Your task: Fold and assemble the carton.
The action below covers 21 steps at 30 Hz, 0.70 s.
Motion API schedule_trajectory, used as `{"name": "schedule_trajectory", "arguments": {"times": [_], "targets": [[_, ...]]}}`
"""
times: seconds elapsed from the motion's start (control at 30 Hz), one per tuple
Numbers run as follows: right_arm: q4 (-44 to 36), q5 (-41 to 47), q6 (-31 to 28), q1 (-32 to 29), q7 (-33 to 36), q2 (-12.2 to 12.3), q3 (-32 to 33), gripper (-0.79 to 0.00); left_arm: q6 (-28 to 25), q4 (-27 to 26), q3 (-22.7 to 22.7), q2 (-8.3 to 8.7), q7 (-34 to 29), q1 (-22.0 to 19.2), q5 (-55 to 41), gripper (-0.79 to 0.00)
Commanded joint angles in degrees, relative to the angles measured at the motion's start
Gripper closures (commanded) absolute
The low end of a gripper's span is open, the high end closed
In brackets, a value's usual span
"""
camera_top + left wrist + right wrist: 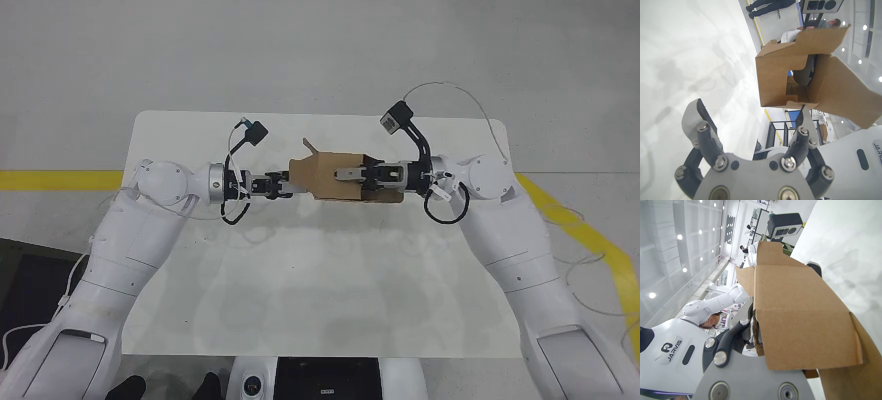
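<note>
Nearest in, your left fingers are spread wide with nothing between them. One tip sits right at the lower edge of the carton, touching it or very nearly. That reads as a staging pose, held open so it can take or press a flap.

The carton hangs between the two arms over the middle of the desk, apparently carried off the surface. Its open end is turned toward your left arm. Your right fingers come in from the other end and are closed on a carton wall. One lies along the top side, and the dark shape inside the box is probably its partner. So that arm is the clamp while the left does the folding.

At the open end, a notched panel lies across the mouth. A short flap and a long flap stand out unfolded, and the long one is the edge to mind on approach.

The carton sits well inside the desk's edges, leaving you room to swing on both sides.
</note>
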Motion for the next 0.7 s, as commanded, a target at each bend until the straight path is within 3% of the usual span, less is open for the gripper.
{"name": "schedule_trajectory", "arguments": {"times": [0.0, 0.67], "targets": [[-0.02, 0.06, 0.02, 0.25, 0.51, -0.05, -0.32, 0.000, 0.07, -0.06, 0.20, -0.05, -0.16, -0.03, -0.11, -0.785], [1.71, 0.71, -0.08, 2.46, 1.15, -0.80, -3.17, 0.000, -0.26, -0.84, 1.19, -0.24, -0.95, -0.13, -0.47, -0.785]]}}
